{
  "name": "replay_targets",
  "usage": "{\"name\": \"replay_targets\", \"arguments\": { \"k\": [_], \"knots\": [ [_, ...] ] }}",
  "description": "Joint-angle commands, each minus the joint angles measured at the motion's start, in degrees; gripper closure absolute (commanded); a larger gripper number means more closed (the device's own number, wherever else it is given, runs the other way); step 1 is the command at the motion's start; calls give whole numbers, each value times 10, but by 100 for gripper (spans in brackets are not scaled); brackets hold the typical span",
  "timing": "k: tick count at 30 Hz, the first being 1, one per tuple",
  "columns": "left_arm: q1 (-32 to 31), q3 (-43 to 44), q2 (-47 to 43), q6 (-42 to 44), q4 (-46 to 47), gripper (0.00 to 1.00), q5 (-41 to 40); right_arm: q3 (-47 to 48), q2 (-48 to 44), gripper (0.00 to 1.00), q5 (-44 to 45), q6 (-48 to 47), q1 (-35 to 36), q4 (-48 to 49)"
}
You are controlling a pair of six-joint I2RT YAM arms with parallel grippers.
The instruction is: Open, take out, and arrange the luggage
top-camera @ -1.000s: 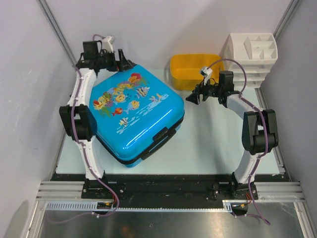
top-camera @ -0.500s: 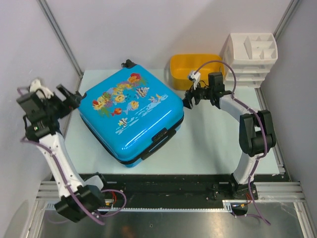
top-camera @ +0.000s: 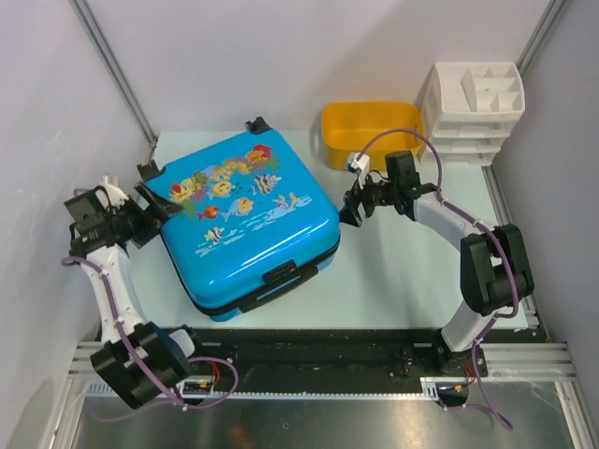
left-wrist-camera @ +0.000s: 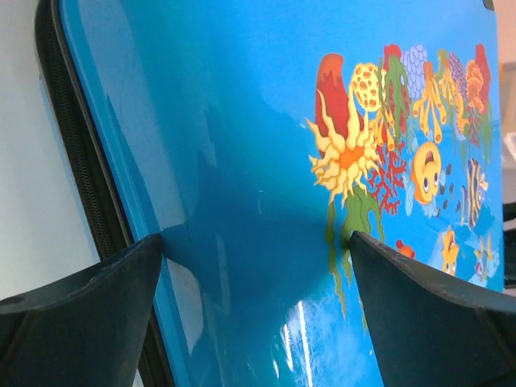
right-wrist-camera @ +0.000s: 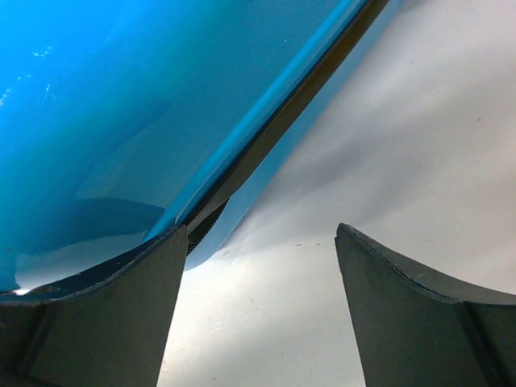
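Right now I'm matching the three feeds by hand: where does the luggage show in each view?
Top external: the luggage lies closed, left of centre.
Left wrist: it fills most of the frame, fish print at right.
Right wrist: it takes the upper left.
Shared landmark: its black zipper band.

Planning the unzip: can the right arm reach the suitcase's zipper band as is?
Probably yes. The right end effector is open beside the luggage, its zipper band just ahead of it; nothing stands between.
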Motion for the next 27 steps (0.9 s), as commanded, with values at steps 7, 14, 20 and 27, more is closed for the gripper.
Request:
{"name": "replay_targets", "arguments": {
  "k": [7,14,20,27],
  "knots": [
    [-225,203,273,-79,185,16,54,-30,-22,19,-51,66,26,-7],
    [-210,361,374,-44,185,17,66,-31,-24,19,-32,159,72,108],
    [-155,341,298,20,181,7,51,-31,-62,18,-41,142,53,70],
    [-137,274,185,69,157,6,-16,-32,-69,19,-47,105,-40,84]
  ]
}}
